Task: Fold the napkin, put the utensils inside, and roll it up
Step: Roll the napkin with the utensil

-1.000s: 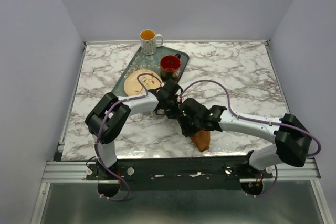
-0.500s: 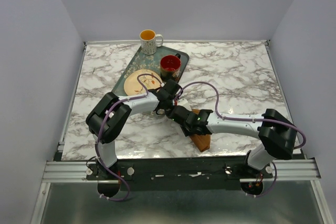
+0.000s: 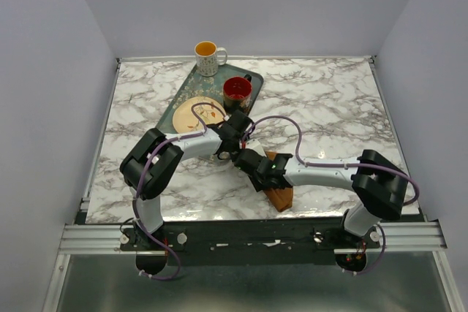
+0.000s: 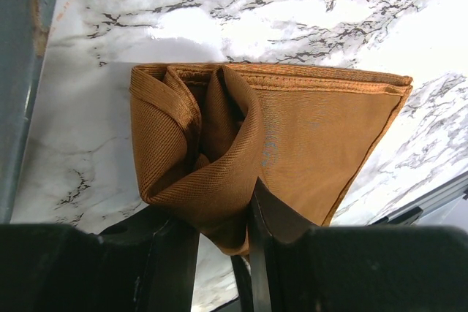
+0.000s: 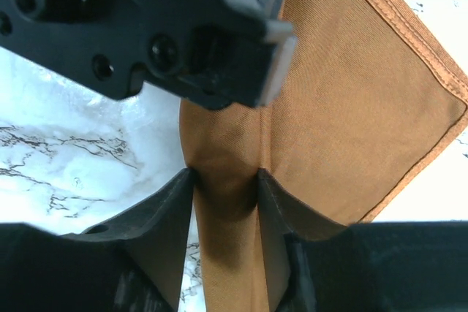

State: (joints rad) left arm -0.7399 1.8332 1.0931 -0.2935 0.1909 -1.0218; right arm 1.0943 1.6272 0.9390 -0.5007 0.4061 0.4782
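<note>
Wrist views, left jaws clamped on napkin (image 4: 307, 137), right jaws likewise

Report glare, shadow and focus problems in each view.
Top external: even, soft light, only a faint sheen on the white marble table. Left wrist: white glare patch on the marble; the rust-brown cloth napkin shows a sharp weave, while the left gripper is dark and blurred. Right wrist: marble blown out white at right, napkin soft, right gripper shadowed and out of focus.
</note>
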